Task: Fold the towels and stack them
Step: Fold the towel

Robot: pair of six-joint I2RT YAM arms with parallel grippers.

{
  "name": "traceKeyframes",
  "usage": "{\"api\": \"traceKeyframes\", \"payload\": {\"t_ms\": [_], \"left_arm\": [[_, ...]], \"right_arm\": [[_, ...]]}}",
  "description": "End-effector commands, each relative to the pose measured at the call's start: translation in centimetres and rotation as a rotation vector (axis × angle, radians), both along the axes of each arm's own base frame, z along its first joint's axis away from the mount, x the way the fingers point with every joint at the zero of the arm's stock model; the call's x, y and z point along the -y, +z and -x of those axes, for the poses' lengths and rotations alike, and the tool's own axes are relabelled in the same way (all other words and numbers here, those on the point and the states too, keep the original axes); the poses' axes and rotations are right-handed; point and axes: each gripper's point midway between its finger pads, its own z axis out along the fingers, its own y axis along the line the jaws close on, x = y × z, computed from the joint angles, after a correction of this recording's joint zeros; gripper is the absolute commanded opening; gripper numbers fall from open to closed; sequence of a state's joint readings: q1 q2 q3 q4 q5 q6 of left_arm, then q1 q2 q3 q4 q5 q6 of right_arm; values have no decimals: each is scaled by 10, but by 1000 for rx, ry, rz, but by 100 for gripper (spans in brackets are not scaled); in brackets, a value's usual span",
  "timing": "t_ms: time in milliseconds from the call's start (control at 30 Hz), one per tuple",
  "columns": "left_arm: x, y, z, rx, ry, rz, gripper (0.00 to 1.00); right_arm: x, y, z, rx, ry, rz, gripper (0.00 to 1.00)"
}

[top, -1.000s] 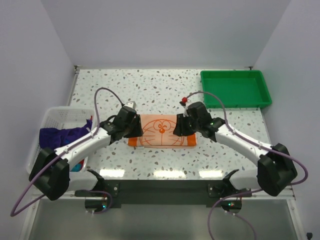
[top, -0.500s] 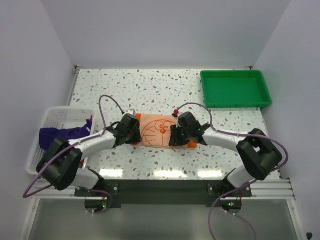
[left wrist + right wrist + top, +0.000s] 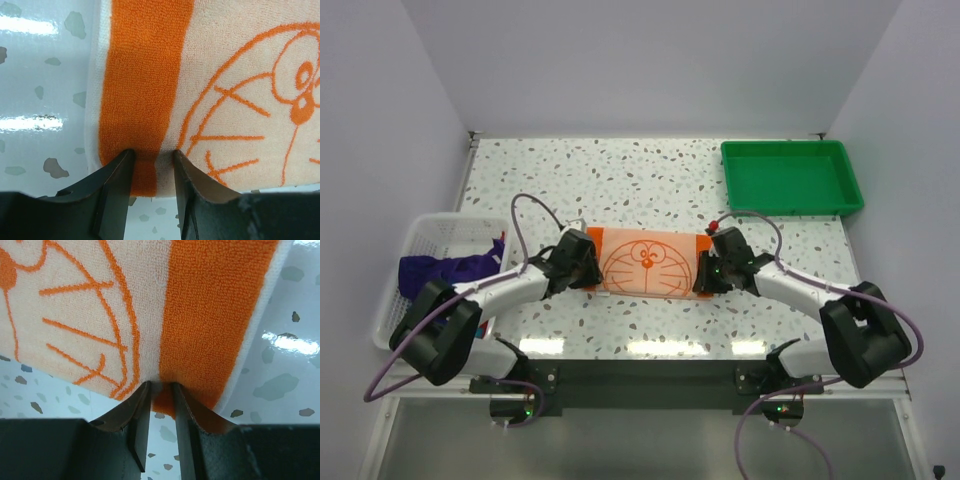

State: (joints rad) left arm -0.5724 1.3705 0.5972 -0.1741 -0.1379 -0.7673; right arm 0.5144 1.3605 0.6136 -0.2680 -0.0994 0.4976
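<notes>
The orange-and-white towel with the cartoon cat face lies flat, face up, at the table's near middle. My left gripper is at its near left corner, with the jaws closed on the orange border strip at the near edge. My right gripper is at its near right corner and pinches the edge where the orange strip meets the pale part. A dark purple towel hangs out of the white basket at the left, with a bit of blue cloth below it.
A green plastic tray stands at the back right. The basket sits at the table's left edge beside my left arm. Speckled tabletop shows behind the towel.
Both grippers came down onto the towel. It already lay flat beneath them and still lies spread flat with the whole cat face showing.
</notes>
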Motion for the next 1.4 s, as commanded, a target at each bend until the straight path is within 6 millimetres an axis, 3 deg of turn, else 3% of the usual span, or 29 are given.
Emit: {"api": "traceKeyframes", "payload": {"t_ms": [0, 67, 167, 267, 300, 333, 500, 633, 700, 867, 1000, 1067, 1167, 1233, 1300, 1367], "left_arm": [[-34, -30, 31, -126, 52, -96, 43], [-37, -30, 31, -130, 63, -92, 43], [-40, -30, 31, -132, 66, -94, 43], [-42, -30, 32, -134, 66, -97, 43], [-43, -30, 32, -134, 67, -100, 43], [-44, -29, 31, -131, 73, -102, 43], [-50, -30, 30, -133, 82, -121, 44], [-59, -32, 29, -140, 104, -133, 43], [-65, -34, 29, -144, 122, -136, 44], [-79, -34, 22, -147, 162, -135, 44], [-79, -22, 11, -124, 157, -144, 47], [-79, -12, 5, -102, 140, -156, 54], [-76, 13, -12, -50, 111, -175, 65], [-72, 40, -28, 21, 93, -207, 68], [-62, 67, -40, 85, 61, -229, 75], [-47, 83, -41, 129, -1, -280, 91]], "right_arm": [[24, -25, 25, -110, -63, 59, 29], [24, -21, 25, -105, -58, 56, 29], [21, 6, 5, -20, -53, 55, 29], [16, 50, -32, 95, -52, 63, 30], [19, 47, -34, 89, -55, 78, 30], [14, 61, -49, 131, -46, 67, 30], [16, 60, -99, 188, -94, 76, 30], [9, 34, -119, 142, -90, 86, 29], [6, 16, -123, 110, -99, 94, 28], [2, -1, -121, 58, -103, 83, 28], [2, 33, -121, 99, -78, 75, 32], [8, 57, -123, 149, -61, 99, 38], [31, 78, -120, 172, -90, 144, 50], [48, 77, -112, 148, -120, 175, 56], [74, 73, -104, 123, -178, 214, 69], [94, 67, -98, 92, -228, 215, 83]]}}
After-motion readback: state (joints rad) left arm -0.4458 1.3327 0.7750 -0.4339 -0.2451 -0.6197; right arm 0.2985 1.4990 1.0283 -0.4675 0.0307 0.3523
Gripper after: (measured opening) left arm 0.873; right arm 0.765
